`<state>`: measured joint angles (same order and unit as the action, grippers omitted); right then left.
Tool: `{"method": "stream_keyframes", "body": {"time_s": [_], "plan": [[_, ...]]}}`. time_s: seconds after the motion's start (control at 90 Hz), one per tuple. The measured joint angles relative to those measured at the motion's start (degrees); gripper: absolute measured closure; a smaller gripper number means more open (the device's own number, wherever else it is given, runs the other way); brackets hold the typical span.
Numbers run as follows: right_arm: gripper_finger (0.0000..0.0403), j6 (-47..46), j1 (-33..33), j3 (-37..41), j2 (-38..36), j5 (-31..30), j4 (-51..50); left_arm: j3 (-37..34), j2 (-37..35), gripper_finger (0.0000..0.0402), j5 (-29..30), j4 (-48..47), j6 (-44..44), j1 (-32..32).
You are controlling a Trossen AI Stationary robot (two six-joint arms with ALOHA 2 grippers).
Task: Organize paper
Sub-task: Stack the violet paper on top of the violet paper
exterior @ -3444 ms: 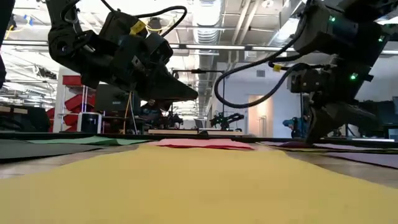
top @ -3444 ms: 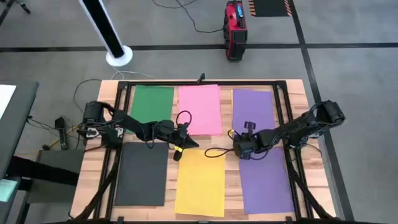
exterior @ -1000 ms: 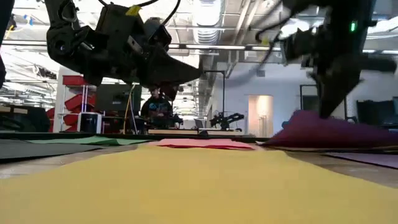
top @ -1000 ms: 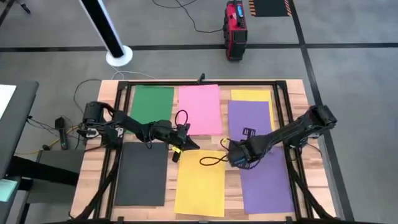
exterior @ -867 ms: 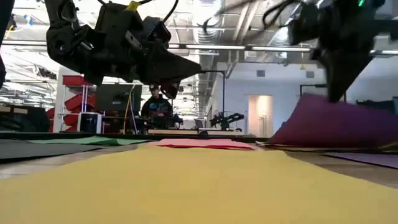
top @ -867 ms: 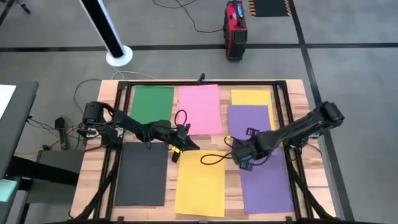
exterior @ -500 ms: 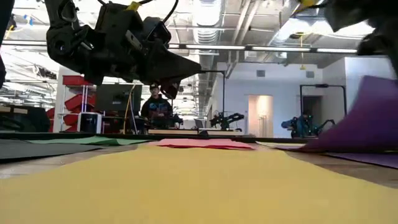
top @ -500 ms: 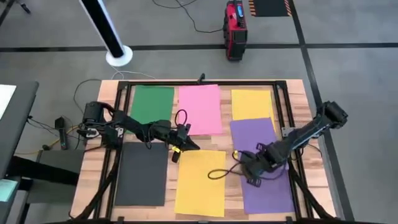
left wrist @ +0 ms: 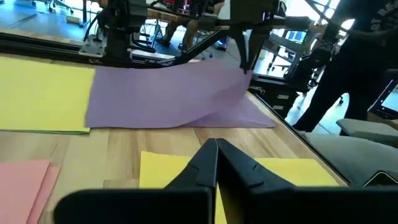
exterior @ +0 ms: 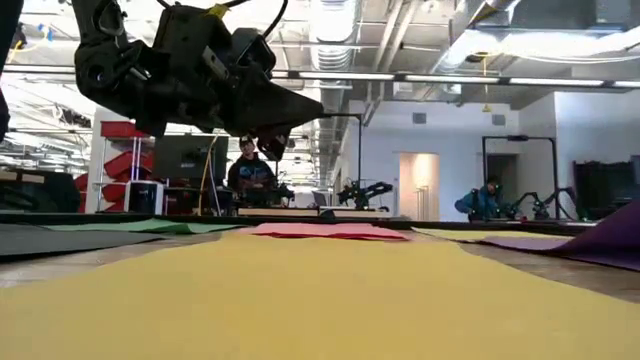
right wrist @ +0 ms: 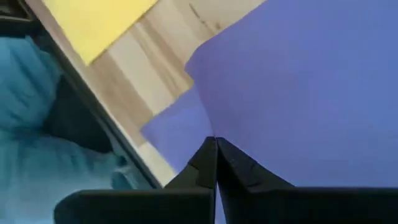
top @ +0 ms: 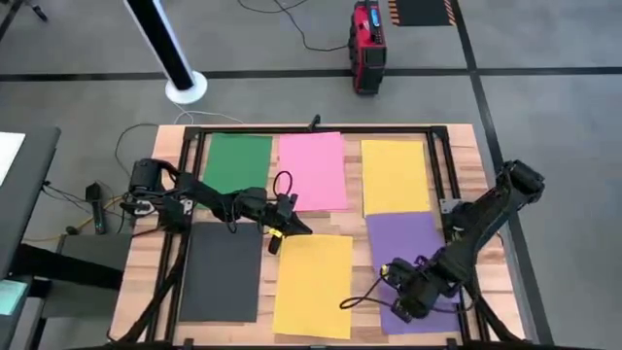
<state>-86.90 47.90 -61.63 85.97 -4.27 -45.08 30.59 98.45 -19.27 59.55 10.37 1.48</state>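
Six sheets of paper lie on the wooden table: green (top: 236, 162), pink (top: 313, 170) and yellow (top: 395, 175) along the far side, dark grey (top: 221, 272), a second yellow (top: 313, 284) and purple (top: 416, 248) along the near side. My right gripper (top: 400, 304) is shut on the purple sheet (right wrist: 298, 93) at the near right. A second purple layer (right wrist: 177, 134) shows under that sheet. My left gripper (top: 294, 224) hangs shut above the table's middle, between the pink sheet and the near yellow one, holding nothing. My right gripper pinches the purple sheet between its two fingers at an edge (right wrist: 233, 134), in the sheet's near part. The fingers come down on it from above. The gripped part (left wrist: 233, 84) is raised a little, and the remainder of the sheet lies flat on the table.
A black frame (top: 445, 194) runs around the work area, with rails along both sides. Bare wood shows in strips between the sheets. A person (exterior: 246, 170) stands in the room beyond the far edge.
My right gripper has gone toward the table's near edge, dragging the purple sheet with it. The sheet has slid off the far-right yellow sheet, which is now uncovered, and has come down onto the near-right place. Its raised part has sunk lower.
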Motion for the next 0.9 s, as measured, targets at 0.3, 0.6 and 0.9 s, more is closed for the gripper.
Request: {"method": "stream_keyframes", "body": {"time_s": [0.3, 0.6, 0.9], "plan": [[0.0403, -5.67, 4.24, 0.02, 7.8, 0.04, 10.49, 0.0, 0.0, 0.0401, 0.02, -0.03, -0.05, 0.0], [0.0403, -6.66, 5.28, 0.02, 11.57, 0.01, 13.42, 0.0, 0.0, 0.0401, 0.02, -0.02, -0.04, 0.0], [0.0403, -6.23, 8.04, 0.02, 11.57, 1.05, 12.85, 0.0, 0.0, 0.0401, 0.02, -0.04, -0.04, 0.0]]}}
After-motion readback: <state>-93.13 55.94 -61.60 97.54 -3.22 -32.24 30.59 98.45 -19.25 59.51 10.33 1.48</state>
